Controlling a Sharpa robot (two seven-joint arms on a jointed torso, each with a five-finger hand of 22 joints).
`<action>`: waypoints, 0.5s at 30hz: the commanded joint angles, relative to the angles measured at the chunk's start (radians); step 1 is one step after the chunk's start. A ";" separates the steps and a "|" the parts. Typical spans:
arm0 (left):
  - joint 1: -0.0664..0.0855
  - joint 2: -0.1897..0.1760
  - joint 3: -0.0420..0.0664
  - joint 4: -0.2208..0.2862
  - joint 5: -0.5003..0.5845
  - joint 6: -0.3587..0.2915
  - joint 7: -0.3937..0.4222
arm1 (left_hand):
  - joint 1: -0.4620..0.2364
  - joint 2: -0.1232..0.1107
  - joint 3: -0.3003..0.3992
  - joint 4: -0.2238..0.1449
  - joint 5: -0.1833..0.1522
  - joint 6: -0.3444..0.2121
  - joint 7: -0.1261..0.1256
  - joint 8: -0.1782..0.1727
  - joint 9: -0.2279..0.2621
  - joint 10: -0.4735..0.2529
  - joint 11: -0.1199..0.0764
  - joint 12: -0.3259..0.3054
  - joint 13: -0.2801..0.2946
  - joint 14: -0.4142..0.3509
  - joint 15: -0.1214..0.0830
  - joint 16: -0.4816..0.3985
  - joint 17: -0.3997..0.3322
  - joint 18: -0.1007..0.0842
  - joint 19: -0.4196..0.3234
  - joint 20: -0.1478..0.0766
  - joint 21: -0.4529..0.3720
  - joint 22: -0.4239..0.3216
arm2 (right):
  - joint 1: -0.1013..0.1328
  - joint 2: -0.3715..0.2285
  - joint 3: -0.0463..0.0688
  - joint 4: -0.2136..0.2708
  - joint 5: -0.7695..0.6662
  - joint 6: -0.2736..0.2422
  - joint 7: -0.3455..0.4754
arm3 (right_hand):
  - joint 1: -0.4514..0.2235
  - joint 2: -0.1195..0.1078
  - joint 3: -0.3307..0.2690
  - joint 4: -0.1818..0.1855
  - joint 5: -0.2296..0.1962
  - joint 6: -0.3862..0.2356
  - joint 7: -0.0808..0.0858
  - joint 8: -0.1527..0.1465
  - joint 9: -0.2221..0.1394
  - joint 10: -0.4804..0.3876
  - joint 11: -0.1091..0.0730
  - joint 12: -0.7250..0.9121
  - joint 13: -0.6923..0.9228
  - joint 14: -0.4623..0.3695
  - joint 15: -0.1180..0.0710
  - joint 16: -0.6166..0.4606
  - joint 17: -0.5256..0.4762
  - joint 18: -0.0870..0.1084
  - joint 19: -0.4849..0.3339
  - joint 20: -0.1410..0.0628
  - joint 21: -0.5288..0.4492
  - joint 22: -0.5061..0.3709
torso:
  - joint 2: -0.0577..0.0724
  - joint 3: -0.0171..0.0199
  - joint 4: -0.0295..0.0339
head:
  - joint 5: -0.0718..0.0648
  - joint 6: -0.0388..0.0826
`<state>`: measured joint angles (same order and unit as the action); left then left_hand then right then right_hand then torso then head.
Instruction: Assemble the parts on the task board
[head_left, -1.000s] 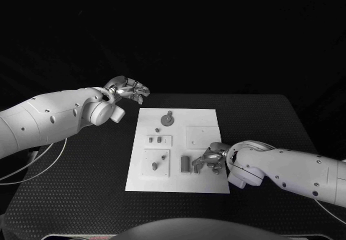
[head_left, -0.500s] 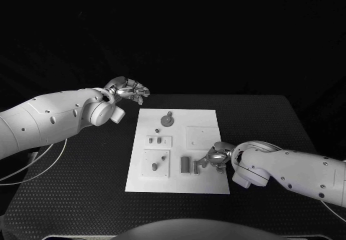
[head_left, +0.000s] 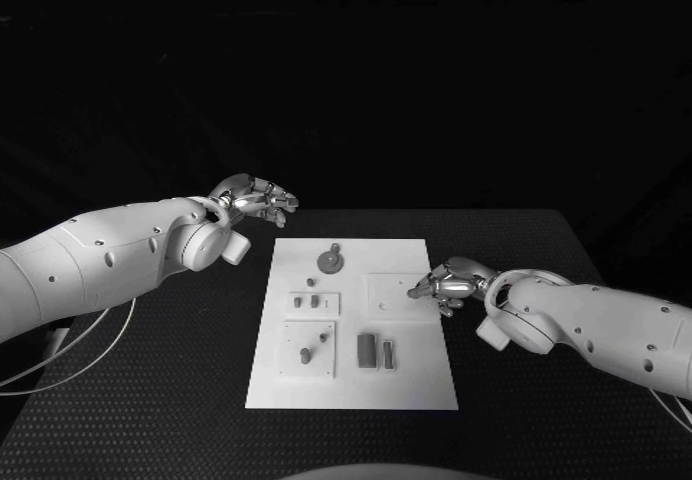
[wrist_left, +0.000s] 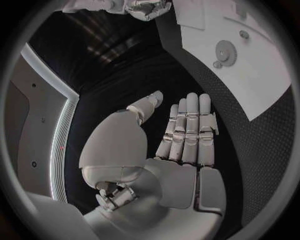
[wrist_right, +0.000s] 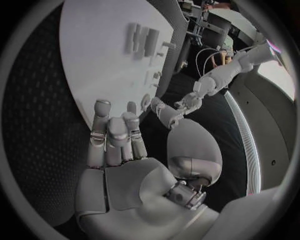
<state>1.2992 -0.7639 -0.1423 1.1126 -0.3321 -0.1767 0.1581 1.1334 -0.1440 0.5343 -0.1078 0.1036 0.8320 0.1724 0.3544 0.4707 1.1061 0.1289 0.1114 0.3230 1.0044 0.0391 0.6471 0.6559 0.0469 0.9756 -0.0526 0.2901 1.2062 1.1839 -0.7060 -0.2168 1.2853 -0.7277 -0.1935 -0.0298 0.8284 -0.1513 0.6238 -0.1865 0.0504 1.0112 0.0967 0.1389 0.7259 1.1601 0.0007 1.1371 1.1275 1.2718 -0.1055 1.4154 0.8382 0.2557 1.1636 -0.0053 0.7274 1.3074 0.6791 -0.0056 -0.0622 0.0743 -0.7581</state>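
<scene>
We see the task board (head_left: 353, 325) lying mid-surface, parts (head_left: 376, 351) on it; right hand (head_left: 444, 284) empty, fingers apart, over its right edge; left hand (head_left: 257, 197) empty, fingers apart, beyond its far-left corner.

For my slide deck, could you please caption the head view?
Both hands, left hand and right hand, empty beside the white task board carrying small grey parts.
</scene>
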 joint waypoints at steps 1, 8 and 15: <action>0.001 0.014 0.001 -0.028 0.070 0.077 0.032 | -0.001 0.013 -0.003 -0.003 0.004 0.004 -0.012 0.008 -0.002 0.014 -0.004 0.008 0.002 -0.009 0.007 -0.016 -0.004 0.005 -0.009 -0.001 -0.014 -0.001 | 0.013 0.019 0.023 -0.076 0.161 0.039 0.209 | -0.004 0.018 -0.003 -0.012 -0.003 -0.039 0.021 -0.010 0.000 -0.020 0.005 -0.025 -0.016 -0.025 0.004 -0.020 -0.008 0.001 -0.032 0.006 -0.018 0.017 | -0.015 -0.0026 -0.0060 | -0.003 0.041; 0.001 0.059 0.002 -0.105 0.143 0.129 0.055 | -0.017 0.022 0.000 -0.013 0.004 -0.022 -0.033 -0.011 -0.018 0.005 -0.018 -0.020 -0.015 -0.074 0.038 -0.131 -0.038 -0.012 -0.077 0.029 -0.090 -0.042 | 0.016 0.095 0.095 -0.294 0.354 0.081 0.276 | -0.011 0.044 0.023 -0.032 -0.005 -0.081 0.050 -0.019 0.003 -0.142 0.035 -0.301 -0.223 -0.235 0.043 -0.319 -0.146 -0.052 -0.277 0.080 -0.203 -0.052 | -0.041 -0.0096 -0.0093 | -0.005 0.098; 0.001 0.097 0.003 -0.169 0.201 0.148 0.067 | -0.074 0.017 -0.035 -0.015 -0.046 -0.108 -0.060 -0.058 -0.040 -0.169 -0.025 -0.049 -0.096 -0.221 0.075 -0.273 -0.080 -0.033 -0.160 0.070 -0.214 -0.149 | 0.016 0.170 0.136 -0.450 0.433 0.147 0.330 | -0.004 0.059 0.037 -0.059 0.000 -0.163 0.076 -0.049 -0.007 -0.316 0.140 -0.677 -0.512 -0.537 0.246 -0.707 -0.320 -0.155 -0.634 0.159 -0.423 -0.121 | -0.063 -0.0129 -0.0131 | -0.001 0.140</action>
<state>1.2992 -0.6724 -0.1401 0.9498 -0.1979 -0.0746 0.1936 1.0674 -0.1255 0.5036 -0.1230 0.0609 0.7303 0.1142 0.2998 0.4322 0.9486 0.1047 0.0655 0.2327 0.7936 0.1124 0.3834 0.5793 0.0222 0.8217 0.0136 0.0852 1.0656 1.2010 -0.5433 -0.0812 0.8464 -0.3778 -0.1148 0.2298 0.8202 -0.0983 0.6617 -0.2399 0.0503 0.8543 0.1760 0.0928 0.7203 0.8554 0.1343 0.4790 0.6288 0.7516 0.1275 0.7260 0.5260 0.1066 0.5493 0.1501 0.3155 1.1888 0.6281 -0.0167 -0.0722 0.0719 -0.6322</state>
